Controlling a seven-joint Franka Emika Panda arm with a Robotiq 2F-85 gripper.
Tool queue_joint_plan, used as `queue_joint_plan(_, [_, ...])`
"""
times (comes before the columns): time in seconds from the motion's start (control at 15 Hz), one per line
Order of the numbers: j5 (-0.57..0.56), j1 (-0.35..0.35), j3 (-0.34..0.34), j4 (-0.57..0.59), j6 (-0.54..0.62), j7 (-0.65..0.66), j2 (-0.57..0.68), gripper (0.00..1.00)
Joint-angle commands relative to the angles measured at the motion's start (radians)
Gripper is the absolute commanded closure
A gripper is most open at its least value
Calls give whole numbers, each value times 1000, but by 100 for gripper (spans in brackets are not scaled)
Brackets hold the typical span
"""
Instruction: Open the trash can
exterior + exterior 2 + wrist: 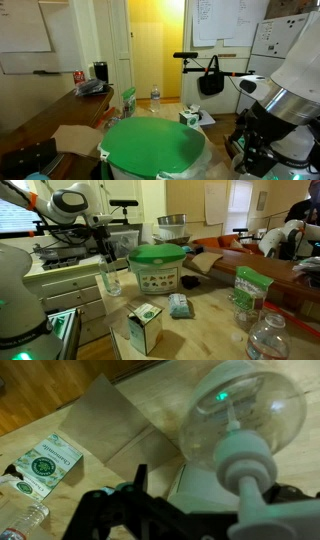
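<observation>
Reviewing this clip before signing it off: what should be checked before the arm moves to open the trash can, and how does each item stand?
1. Trash can lid closed: ok.
2. Lid top free of objects: ok.
3. Gripper beside the lid and apart from it: ok.
4. Gripper open: ok.
5. Grasp point on the lid's edge visible: ok.
6. Bag liner out of the approach path: cannot tell.

Warm indoor light, soft sheen on the trash can, blurred wrist view.
</observation>
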Motion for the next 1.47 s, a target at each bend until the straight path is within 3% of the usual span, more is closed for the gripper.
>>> queue_joint_plan(0.0, [-27, 28, -28, -3, -1, 22, 13, 0])
queue_joint_plan(0.33, [-27, 28, -28, -5, -1, 22, 15, 0])
queue_joint_plan(0.53, [-41, 2, -58, 3, 70, 64, -10, 0])
queue_joint_plan(0.93, [-26, -18, -150, 11, 207, 82, -45, 0])
queue_joint_plan(1.4, [79, 15, -327, -24, 280, -31, -87, 0])
